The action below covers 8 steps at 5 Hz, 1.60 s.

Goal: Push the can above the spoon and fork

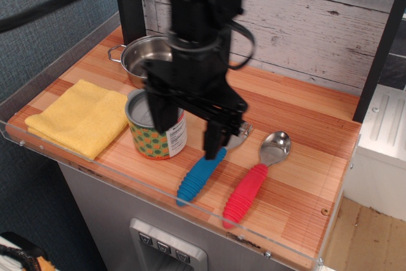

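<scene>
The can stands upright near the table's front, left of the cutlery, with its grey lid and green-dotted label partly hidden by my gripper. My gripper is open, its two black fingers pointing down: one over the can's lid, the other over the fork's neck. The fork with a blue ribbed handle lies just right of the can, its tines partly hidden behind a finger. The spoon with a red ribbed handle lies to the right of the fork, fully visible.
A steel pot with two handles stands behind the can, partly hidden by the arm. A folded yellow cloth lies at the left. A clear plastic rim runs along the table's front and left edges. A wooden plank wall stands behind.
</scene>
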Motion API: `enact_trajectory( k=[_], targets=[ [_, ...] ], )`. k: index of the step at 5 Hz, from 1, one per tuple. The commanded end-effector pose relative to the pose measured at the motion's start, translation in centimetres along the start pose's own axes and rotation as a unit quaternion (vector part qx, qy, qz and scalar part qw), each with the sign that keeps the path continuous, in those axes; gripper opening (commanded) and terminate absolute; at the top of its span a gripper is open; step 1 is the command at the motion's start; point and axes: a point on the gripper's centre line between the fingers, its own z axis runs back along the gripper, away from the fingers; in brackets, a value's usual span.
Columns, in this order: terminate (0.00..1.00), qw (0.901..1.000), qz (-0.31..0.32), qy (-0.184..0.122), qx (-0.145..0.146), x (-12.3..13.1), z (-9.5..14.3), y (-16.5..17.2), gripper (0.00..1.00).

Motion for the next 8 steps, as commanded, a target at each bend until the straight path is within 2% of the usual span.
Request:
enact_trajectory(
  k=[1,2,3,4,5,7,8],
  targets=[
    [0.0,0.997,-0.023,0.073,0.012,-3.9,-1.5,3.6,1.0],
    [0.0,0.9959,-0.028,0.075,0.043,-4.9,-2.5,6.0,1.0],
    [0.0,0.9956,-0.052,0.05,0.06,-4.6,-3.0,8.1,1.0],
    [0.0,0.9945,-0.083,0.019,0.06,-3.0,-2.7,8.8,1.0],
    [0.0,0.9936,-0.109,0.001,0.031,-1.3,-2.9,9.0,1.0],
    [0.0,0.9878,-0.154,-0.018,0.013,1.7,-4.0,9.1,1.0],
    [0.0,0.9807,-0.192,-0.039,-0.003,3.0,-4.1,8.7,1.0]
  ],
)
